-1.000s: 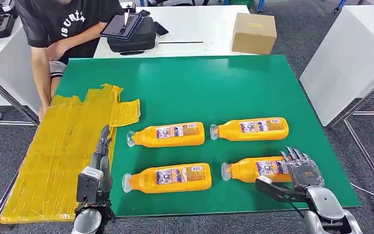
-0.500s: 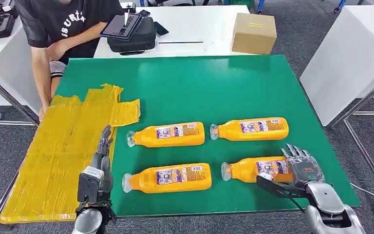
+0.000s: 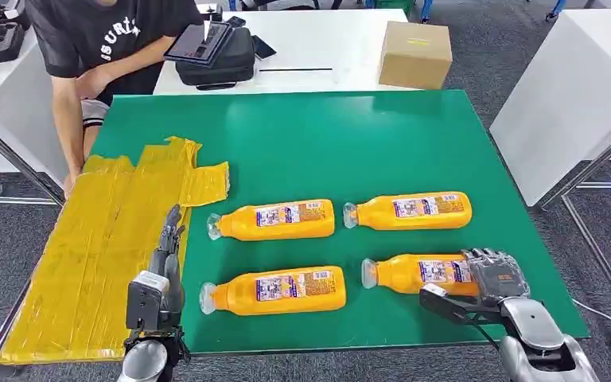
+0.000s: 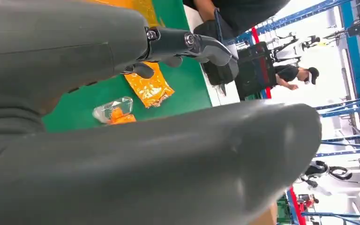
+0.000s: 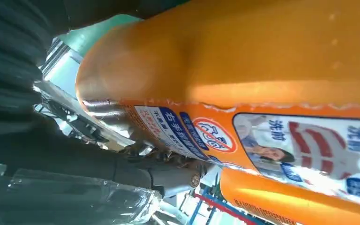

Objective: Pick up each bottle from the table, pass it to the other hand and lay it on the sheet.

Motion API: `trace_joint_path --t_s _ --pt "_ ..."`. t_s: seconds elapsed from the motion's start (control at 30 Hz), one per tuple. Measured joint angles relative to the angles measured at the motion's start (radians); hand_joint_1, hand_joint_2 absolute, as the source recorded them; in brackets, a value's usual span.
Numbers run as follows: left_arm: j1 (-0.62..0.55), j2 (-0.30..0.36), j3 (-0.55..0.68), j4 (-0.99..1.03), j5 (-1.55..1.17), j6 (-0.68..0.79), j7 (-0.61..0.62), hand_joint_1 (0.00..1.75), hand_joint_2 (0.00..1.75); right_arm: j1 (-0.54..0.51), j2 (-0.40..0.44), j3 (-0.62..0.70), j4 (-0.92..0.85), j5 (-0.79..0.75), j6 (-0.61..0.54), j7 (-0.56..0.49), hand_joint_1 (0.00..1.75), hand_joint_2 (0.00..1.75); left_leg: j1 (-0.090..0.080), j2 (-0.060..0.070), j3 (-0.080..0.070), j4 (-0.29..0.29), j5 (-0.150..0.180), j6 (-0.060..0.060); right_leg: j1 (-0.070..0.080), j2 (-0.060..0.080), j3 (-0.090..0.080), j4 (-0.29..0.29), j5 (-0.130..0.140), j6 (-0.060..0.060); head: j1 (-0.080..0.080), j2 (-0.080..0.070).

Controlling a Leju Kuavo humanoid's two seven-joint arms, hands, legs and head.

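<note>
Four orange bottles lie on their sides on the green table: far left, far right, near left, near right. My right hand sits at the base end of the near right bottle, fingers curled over it and thumb on the near side. That bottle presses close against the palm in the right wrist view and still rests on the table. My left hand hovers with straight fingers at the edge of the yellow sheet, holding nothing. A bottle cap shows past its thumb.
A person in a black shirt sits at the table's far left corner. Behind the green table a white table carries a cardboard box and a black bag. Another white table stands to the right.
The right hand's fingers have curled down over the base of the near right bottle. The left hand and the other bottles have stayed put.
</note>
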Motion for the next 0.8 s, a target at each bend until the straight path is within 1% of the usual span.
trace_joint_path --t_s 0.07,0.27,0.4,0.6,0.67,0.8 --pt "0.0 0.0 0.0 0.0 0.0 0.0 0.0 0.0 0.0 0.0 0.0 0.001 0.0 0.0 0.0 0.0 1.75 1.75 0.0 0.0 0.0 0.0 0.0 0.0 0.0 0.0 0.0 0.0 0.0 0.0 0.0 0.0" --pt "-0.003 0.0 0.0 0.0 0.002 0.003 0.0 0.0 0.0 -0.007 -0.002 0.003 0.004 -0.002 -0.003 0.0 1.75 1.75 0.0 0.0 0.0 0.0 0.0 0.0 0.0 0.0 0.0 0.0 0.0 0.0 0.0 0.0" --pt "0.0 0.0 0.001 0.001 0.005 0.014 -0.009 0.0 0.0 -0.002 0.003 0.003 0.006 0.0 -0.056 0.013 1.75 1.75 0.0 0.0 0.0 0.0 0.0 0.0 0.0 0.0 0.0 0.0 0.0 0.0 0.0 0.0" --pt "0.01 0.0 0.001 0.001 0.009 0.021 -0.013 0.0 0.0 0.008 0.017 0.003 -0.003 -0.009 -0.089 0.014 1.75 1.75 0.0 0.0 -0.001 0.0 0.0 0.0 0.0 0.0 0.0 0.0 0.0 0.0 0.0 0.0" --pt "0.014 0.0 0.002 0.0 0.011 0.024 -0.015 0.0 0.0 0.02 0.028 0.003 -0.036 -0.048 -0.128 -0.007 1.75 1.75 0.0 0.0 -0.001 0.0 0.0 0.0 0.0 0.0 0.0 0.0 0.0 0.0 0.0 0.0" --pt "0.02 0.0 0.006 -0.011 0.002 0.03 -0.013 0.0 0.0 0.037 0.059 0.007 -0.158 -0.168 -0.194 -0.047 1.75 1.75 0.0 0.0 -0.001 0.0 0.0 0.0 0.0 0.0 -0.001 0.0 0.0 0.0 0.0 0.0"
